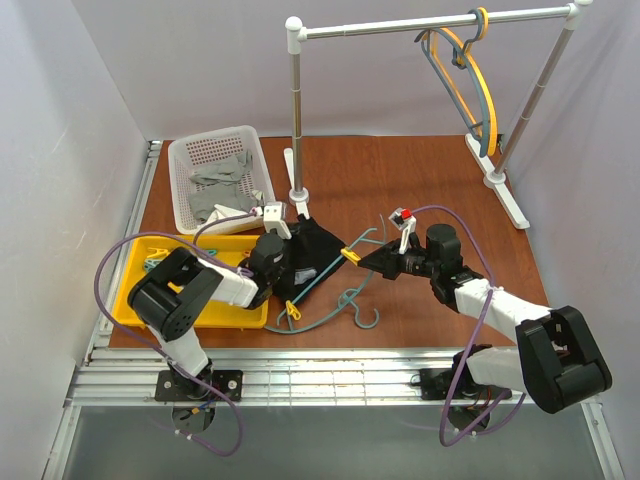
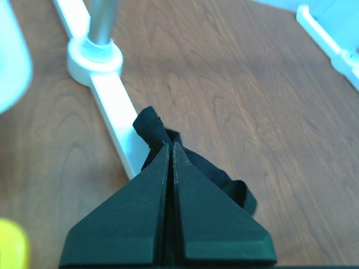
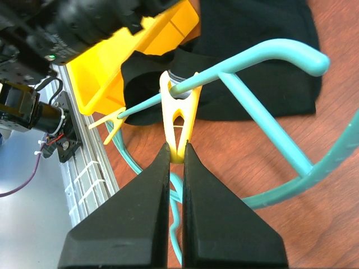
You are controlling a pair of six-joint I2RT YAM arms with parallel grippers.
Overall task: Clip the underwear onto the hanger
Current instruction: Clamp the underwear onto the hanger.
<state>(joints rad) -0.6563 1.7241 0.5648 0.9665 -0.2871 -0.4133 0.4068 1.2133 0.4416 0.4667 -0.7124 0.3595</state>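
Left pincer (image 2: 170, 147) is closed on a fold of the underwear (image 2: 150, 124), which lies on the counter (image 1: 400, 170). The bar of the hanger (image 1: 320, 278) runs diagonally over the fabric's near edge. Right pincer (image 3: 176, 152), nearer the bar, is closed on the yellow clip (image 3: 178, 115); the underwear lies just beyond its tips.

The left gripper (image 2: 170, 148) pinches a bunch of the underwear (image 2: 150, 125), which lies against the white rack foot (image 2: 115, 115) on the table (image 2: 241, 84).
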